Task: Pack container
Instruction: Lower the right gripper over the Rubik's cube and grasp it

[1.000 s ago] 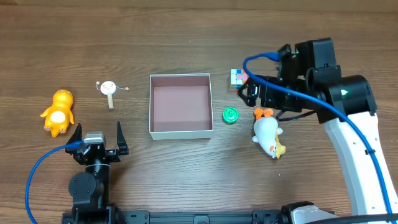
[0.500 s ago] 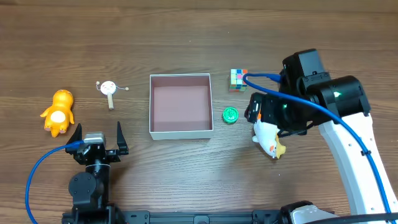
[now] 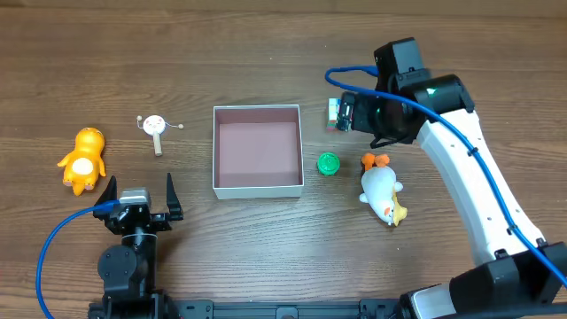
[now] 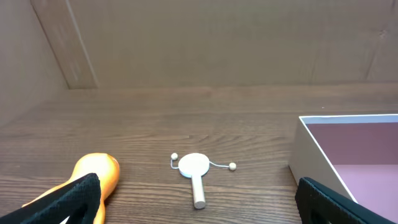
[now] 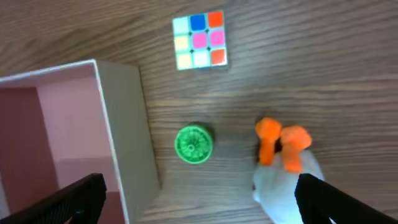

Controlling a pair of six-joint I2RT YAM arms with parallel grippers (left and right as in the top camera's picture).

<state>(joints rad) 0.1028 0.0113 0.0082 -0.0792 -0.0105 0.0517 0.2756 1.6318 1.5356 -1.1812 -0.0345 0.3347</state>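
Observation:
The container (image 3: 257, 146) is a square white-walled box with a pinkish inside, empty, at the table's middle. It also shows in the right wrist view (image 5: 62, 124) and the left wrist view (image 4: 348, 149). My right gripper (image 3: 349, 113) is open and empty, above the table next to a colourful cube (image 3: 334, 112). Its wrist view (image 5: 199, 199) shows the cube (image 5: 200, 40), a green disc (image 5: 194, 144) and a white duck toy with orange feet (image 5: 283, 149). My left gripper (image 3: 140, 190) is open and empty near the front left; it also shows in the left wrist view (image 4: 199, 202).
The green disc (image 3: 329, 163) lies just right of the container, the white duck (image 3: 381, 190) further right. An orange toy (image 3: 81, 159) lies at the far left. A small white rattle drum (image 3: 155, 124) lies between it and the container.
My right arm dipped over the white duck, then moved back toward the far side and left, to the cube. The duck and other toys stayed put. The left arm has not moved.

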